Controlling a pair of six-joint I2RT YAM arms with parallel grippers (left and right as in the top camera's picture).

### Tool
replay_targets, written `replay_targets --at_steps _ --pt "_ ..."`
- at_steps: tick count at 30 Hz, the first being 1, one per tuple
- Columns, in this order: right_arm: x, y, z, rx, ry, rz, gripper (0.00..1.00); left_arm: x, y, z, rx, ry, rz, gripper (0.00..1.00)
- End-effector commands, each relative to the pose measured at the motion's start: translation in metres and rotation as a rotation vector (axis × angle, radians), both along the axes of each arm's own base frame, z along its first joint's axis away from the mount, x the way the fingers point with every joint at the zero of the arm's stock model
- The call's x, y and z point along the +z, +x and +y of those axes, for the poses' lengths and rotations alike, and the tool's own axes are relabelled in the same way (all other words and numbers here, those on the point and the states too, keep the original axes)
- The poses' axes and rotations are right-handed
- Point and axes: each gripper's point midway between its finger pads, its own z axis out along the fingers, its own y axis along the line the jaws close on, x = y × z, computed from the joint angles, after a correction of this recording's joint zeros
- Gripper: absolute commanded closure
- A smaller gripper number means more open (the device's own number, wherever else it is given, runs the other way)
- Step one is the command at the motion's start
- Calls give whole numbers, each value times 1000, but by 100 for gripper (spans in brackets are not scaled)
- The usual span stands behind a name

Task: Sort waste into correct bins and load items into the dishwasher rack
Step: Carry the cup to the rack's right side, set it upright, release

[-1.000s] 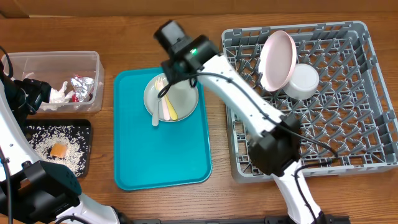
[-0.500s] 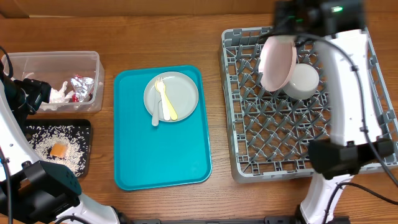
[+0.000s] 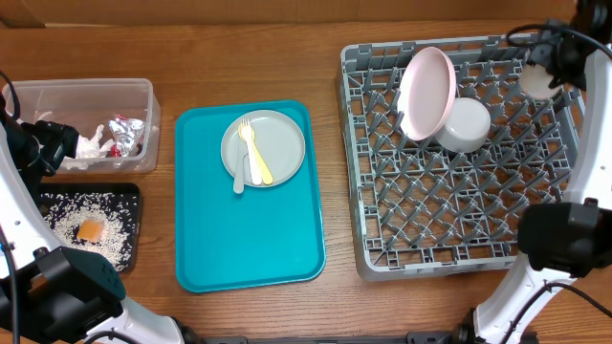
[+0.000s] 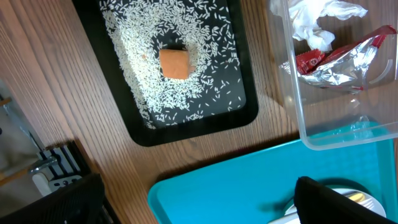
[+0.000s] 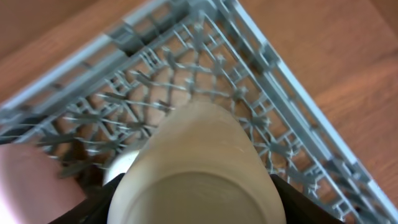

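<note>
Over the far right corner of the dishwasher rack [image 3: 353,191], the right gripper [image 3: 543,75] clamps the white cup [image 5: 199,155] between its fingers. The left gripper [image 3: 57,143] hangs beside the clear plastic tub [image 3: 86,84]; its fingers are spread wide.

I held a white cup [image 3: 537,81] over the far right corner of the grey lattice dishwasher rack [image 3: 449,248], where a pale pink plate [image 3: 424,91] leaned on edge against a white bowl [image 3: 467,126]. A pale yellow fork [image 3: 260,170] and spoon [image 3: 238,182] lay on the grey-green plate [image 3: 285,143]. Crumpled tissue [image 4: 317,22] and foil [image 4: 348,59] sat in the clear tub [image 4: 298,106]; rice [image 4: 186,93] and an orange cube [image 4: 174,63] lay in the black tray [image 4: 249,115].
</note>
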Motion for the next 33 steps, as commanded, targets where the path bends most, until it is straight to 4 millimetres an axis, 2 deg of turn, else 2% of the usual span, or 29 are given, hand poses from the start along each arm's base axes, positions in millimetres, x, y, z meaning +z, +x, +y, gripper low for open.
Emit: replay_targets --at_steps 1,5,9,22,24,29,33 --pt "-29 -9 -17 -75 40 51 46 2 -2 1 12 16 2 0" --pt "-58 -16 -34 -127 59 95 45 2 -2 1 12 16 3 0" --pt "-77 -16 -33 -123 126 99 43 2 -2 1 12 16 2 0" --pt "-104 -19 -39 -137 105 152 41 2 -2 1 12 16 2 0" --pt "-110 -21 -46 -157 67 177 41 2 -2 1 12 16 3 0" --pt "-112 -21 -53 -169 35 185 38 2 -2 1 12 16 2 0" --pt "-113 -22 -53 -169 35 188 33 2 -2 1 12 16 3 0"
